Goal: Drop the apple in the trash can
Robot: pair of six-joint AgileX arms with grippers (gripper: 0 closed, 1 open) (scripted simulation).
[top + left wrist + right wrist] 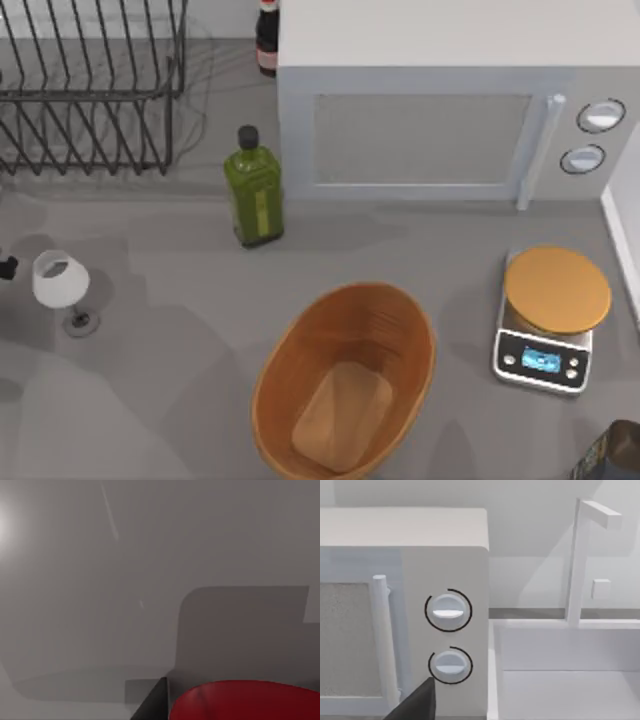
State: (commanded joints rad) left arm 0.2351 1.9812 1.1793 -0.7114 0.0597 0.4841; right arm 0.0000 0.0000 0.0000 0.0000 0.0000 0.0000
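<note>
In the left wrist view the apple (245, 700) sits right up against the camera, with a dark finger (152, 702) of the left hand beside it and touching it. Whether that hand is clamped on the fruit I cannot tell. Beyond them lies plain grey surface with a shadow.

The right wrist view shows a dark fingertip (415, 702) of the right hand before the microwave (405, 580) with its two knobs, and a white sink (565, 650) beside it; I cannot tell its grip either.

From above, the trash can (275, 375) stands open on the grey bench (160, 400) at front centre. A kitchen scale (548, 318) is to its right, an olive oil bottle (255, 190) behind it, a wine glass (62, 285) and dish rack (90, 85) to the left.
</note>
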